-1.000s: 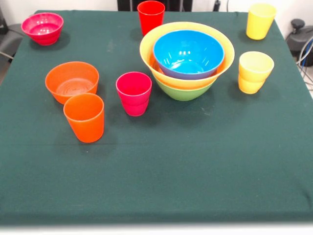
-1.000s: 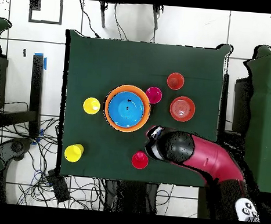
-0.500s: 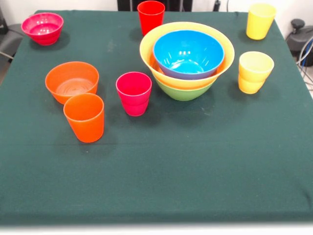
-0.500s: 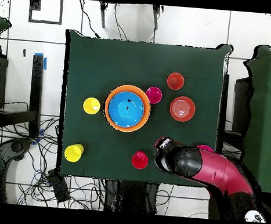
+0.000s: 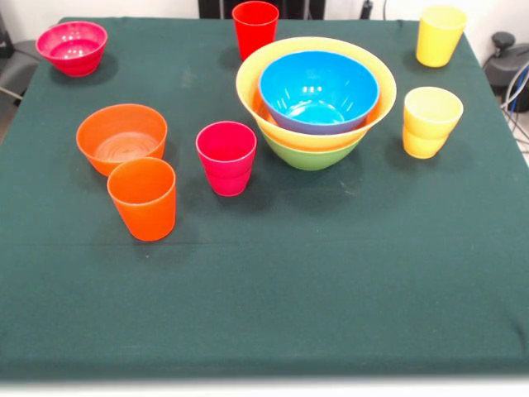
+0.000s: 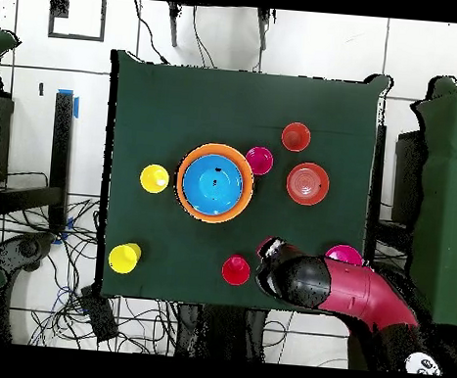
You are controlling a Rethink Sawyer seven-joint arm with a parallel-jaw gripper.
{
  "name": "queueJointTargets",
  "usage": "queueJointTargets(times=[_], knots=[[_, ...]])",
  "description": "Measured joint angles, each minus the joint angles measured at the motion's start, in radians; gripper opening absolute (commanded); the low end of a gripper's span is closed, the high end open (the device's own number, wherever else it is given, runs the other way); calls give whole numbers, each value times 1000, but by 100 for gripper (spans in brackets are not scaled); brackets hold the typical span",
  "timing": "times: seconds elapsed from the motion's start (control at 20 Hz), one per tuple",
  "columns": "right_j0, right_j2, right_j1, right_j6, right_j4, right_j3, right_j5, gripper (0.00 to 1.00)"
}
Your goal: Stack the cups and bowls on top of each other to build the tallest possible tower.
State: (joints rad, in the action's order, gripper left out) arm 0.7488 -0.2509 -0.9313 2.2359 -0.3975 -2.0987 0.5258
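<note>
The tower stands right of the table's middle: a green bowl at the base, a wide yellow bowl in it and a blue bowl on top. Loose on the cloth are a magenta-pink bowl, an orange bowl, an orange cup, a magenta-pink cup, a red cup and two yellow cups. The front view has no gripper in it. In the overhead view my gripper hangs between the red cup and the magenta-pink bowl, holding nothing I can see.
The red and black arm reaches in over the table's edge in the overhead view and covers part of the magenta-pink bowl. Cables lie on the floor beside the table.
The arm has drawn back from near the tower toward the table edge by the red cup, uncovering the magenta-pink bowl. No cup or bowl has moved.
</note>
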Motion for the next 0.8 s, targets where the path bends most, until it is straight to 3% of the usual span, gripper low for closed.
queueJointTargets(times=[0.6, 0.8], knots=[[1, -2, 46, 0, -84, -24, -74, 100], [-14, -2, 94, 0, -113, -23, -85, 100]])
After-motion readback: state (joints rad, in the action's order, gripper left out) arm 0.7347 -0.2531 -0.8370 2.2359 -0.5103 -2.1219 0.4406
